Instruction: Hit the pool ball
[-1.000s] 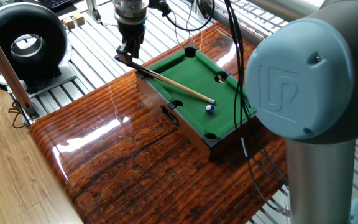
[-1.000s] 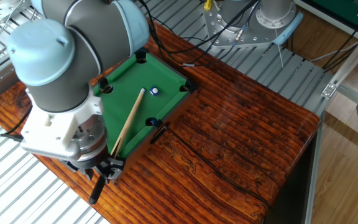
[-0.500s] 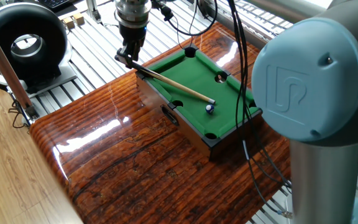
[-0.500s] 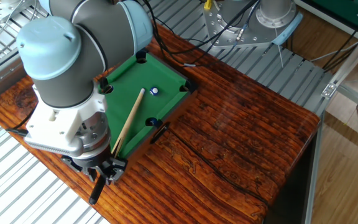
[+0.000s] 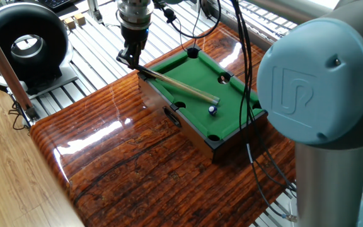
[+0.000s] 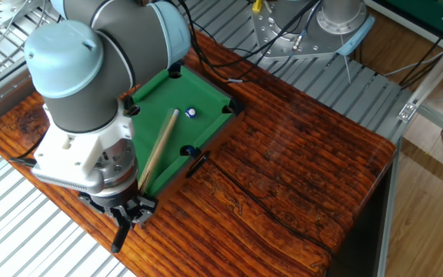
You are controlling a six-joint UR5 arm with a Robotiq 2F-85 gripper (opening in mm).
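**Cue tip just beside the little blue ball**

From where I stand, the arm's claw (image 5: pixel 129 57) hangs just off one end of the miniature pool table (image 5: pixel 232 94), beyond its short rail. It is clamped on the dark butt end of the thin wooden cue (image 5: pixel 178 87); from the other side the claw (image 6: pixel 125 218) sits low under the big grey wrist, and the black butt pokes out below it. The fingers look closed tight on the stick, though the wrist hides most of them from that side.

The cue (image 6: pixel 158 148) runs slantwise from the claw over the end rail and across the green felt, tilted slightly down toward its pale tip. The tip stops near the middle of the felt, just beside the pool ball (image 5: pixel 212 110) but apart from it, with a sliver of green between.

The pool ball (image 6: pixel 191 112) is dark blue with a white patch. It rests on the felt past the middle, toward the far end from the claw, nearer one long rail and clear of every pocket.

The miniature pool table sits on a glossy, dark-grained wooden desk (image 5: pixel 125 164). A black cable (image 6: pixel 260 211) trails across the desk beside it.
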